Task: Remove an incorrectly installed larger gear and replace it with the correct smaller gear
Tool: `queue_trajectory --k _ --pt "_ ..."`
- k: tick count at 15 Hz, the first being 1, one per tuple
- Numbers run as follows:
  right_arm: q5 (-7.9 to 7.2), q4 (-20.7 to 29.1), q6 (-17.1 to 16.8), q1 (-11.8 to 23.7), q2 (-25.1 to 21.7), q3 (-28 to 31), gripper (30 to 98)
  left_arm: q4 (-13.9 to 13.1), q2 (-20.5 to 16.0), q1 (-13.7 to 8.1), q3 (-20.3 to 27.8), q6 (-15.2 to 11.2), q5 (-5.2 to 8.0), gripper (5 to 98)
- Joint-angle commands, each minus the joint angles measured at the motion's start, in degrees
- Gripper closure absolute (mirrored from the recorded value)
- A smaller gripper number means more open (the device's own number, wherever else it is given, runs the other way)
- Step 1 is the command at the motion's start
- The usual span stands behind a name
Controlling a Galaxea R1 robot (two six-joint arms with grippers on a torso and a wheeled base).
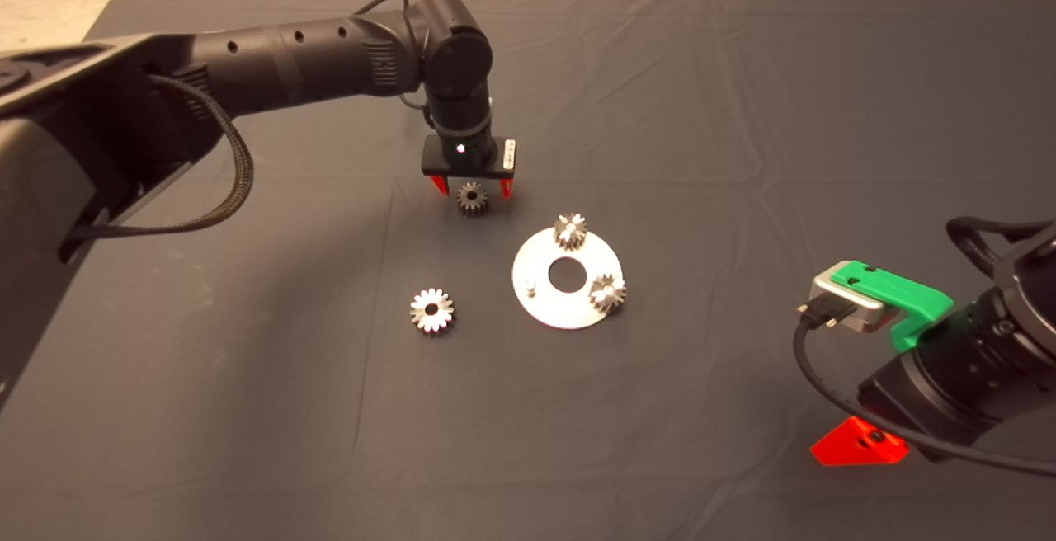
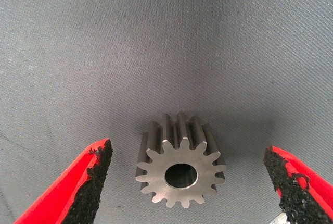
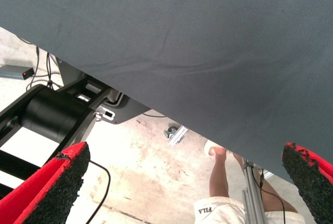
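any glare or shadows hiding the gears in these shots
Head view: the metal disc glares pale, the left arm shadows the mat, gears stay readable. Left wrist view: the smaller gear is sharp, a soft shadow behind it.

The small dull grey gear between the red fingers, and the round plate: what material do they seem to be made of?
The small dull dark-grey gear looks like machined steel with a matte finish and crisp cut teeth. The round silver plate looks like polished sheet metal, perhaps aluminium or steel, since it shines brightly.
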Motion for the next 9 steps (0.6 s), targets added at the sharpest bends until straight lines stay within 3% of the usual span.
queue_trajectory --k 1,9 --pt "0.17 1.9 -0.2 1.3 0.0 0.2 30.8 0.1 -0.3 0.1 0.5 0.4 0.58 28.8" --pt "0.17 1.9 -0.4 1.4 0.0 0.2 30.8 0.3 -0.4 0.3 0.6 0.4 0.59 33.9"
